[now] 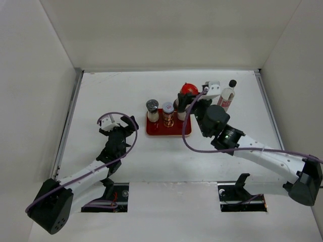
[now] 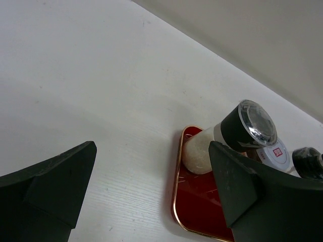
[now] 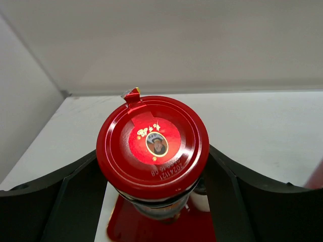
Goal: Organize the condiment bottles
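Note:
The red-capped brown bottle sits between the fingers of my right gripper, which is shut on it over the right end of the red tray. In the right wrist view its red cap fills the middle, with the tray below; I cannot tell whether it touches the tray. The grey-lid shaker and white-lid shaker stand on the tray. A black cap shows to the right of them. The tall clear bottle stands off the tray at the right. My left gripper is open and empty, left of the tray.
White walls enclose the table on three sides. In the left wrist view the grey-lid shaker stands at the tray's far left corner, close to my right finger. Two dark slots lie at the near edge.

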Tool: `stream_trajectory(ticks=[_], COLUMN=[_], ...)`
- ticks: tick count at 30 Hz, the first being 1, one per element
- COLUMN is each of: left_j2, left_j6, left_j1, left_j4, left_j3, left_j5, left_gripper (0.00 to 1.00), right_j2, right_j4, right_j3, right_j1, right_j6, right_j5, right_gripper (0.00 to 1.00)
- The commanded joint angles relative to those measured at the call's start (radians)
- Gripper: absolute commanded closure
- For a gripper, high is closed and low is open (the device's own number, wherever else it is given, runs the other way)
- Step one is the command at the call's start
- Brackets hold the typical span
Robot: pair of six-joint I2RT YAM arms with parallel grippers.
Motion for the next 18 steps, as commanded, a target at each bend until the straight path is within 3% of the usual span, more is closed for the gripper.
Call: stream_trajectory(ticks=[1,9,18], left_j2=[-0.031,-0.014,0.014], left_j6=[-0.039,-0.055,-0.059], left_j1=[0.031,0.046,0.036], left_j4=[0.048,0.050,0.056], left_j3=[-0.019,-0.024,-0.015], left_j5=[-0.004,0.015,0.032], left_gripper=[0.05,0.05,0.05], right_j2=[0.075,0.313,0.477], right_j4=[0.140,0.218,0.278], right_j3=[0.035,0.075,0.087], right_j1=[0.054,0.105,0.113], right_j6=[0.000,0.043,0.029], right_j5=[-0.056,-0.119,-0.110], right_gripper=[0.47,0.47,0.47])
